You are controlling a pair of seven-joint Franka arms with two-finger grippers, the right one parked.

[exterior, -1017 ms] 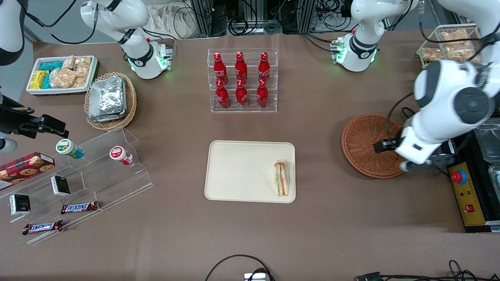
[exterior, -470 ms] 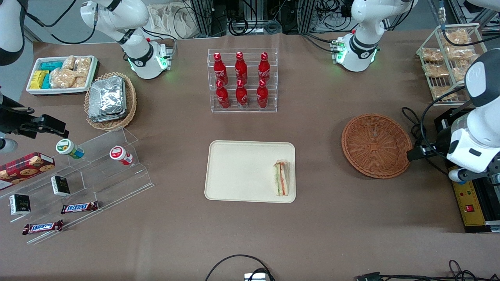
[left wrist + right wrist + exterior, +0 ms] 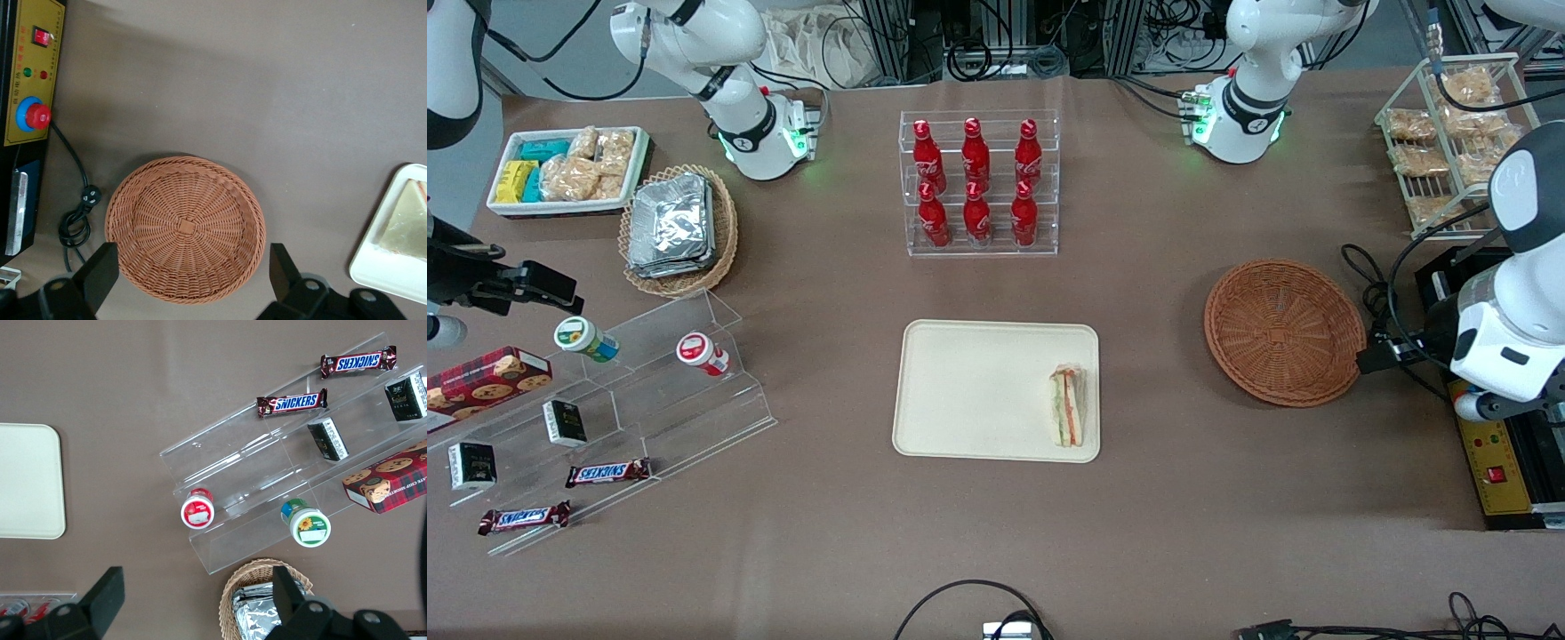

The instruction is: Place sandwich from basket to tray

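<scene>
Left wrist view: gripper (image 3: 190, 273) fingers (image 3: 100, 273) spread wide, above basket (image 3: 185, 228); sandwich (image 3: 1068, 405) on tray (image 3: 978, 391)

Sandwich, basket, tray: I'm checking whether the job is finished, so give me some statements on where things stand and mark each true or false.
1. The sandwich lies on the tray. True.
2. The basket holds a sandwich. False: it holds nothing.
3. The tool is shut on the sandwich. False: it is open, holding nothing, above the basket's edge.
4. The sandwich sits at the tray's end nearest the basket. True.
5. The basket touches the tray. False: bare table lies between them.
</scene>
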